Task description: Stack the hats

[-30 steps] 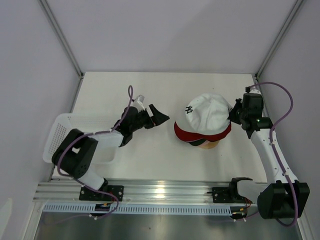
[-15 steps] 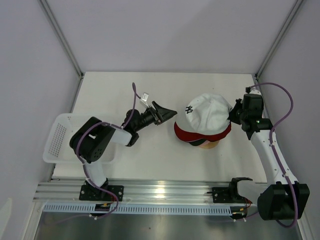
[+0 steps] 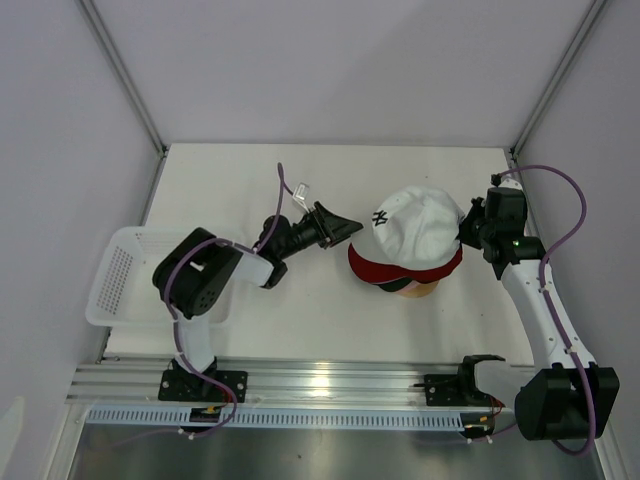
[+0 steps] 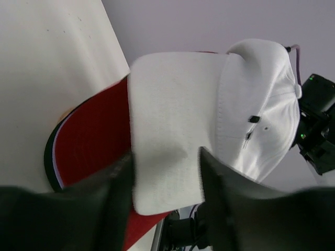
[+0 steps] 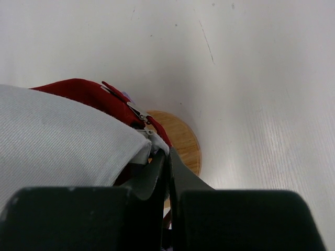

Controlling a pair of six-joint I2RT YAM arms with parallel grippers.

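Left gripper [image 3: 348,230] and right gripper [image 3: 463,232] at opposite sides of the stacked hats.
Left wrist view: fingers [image 4: 118,201] were apart, the white hat [image 4: 251,104] brim between them over the red hat [image 4: 89,141], contact not discernible. Right wrist view: the right gripper's fingers [image 5: 157,175] were together at the stack's rear edge, and only here did the wooden stand [image 5: 180,138] show clearly. Whether they nipped fabric could not be told. Top view: the stack sat right of centre on the table [image 3: 300,320], a basket [image 3: 110,270] at far left behind the left arm.
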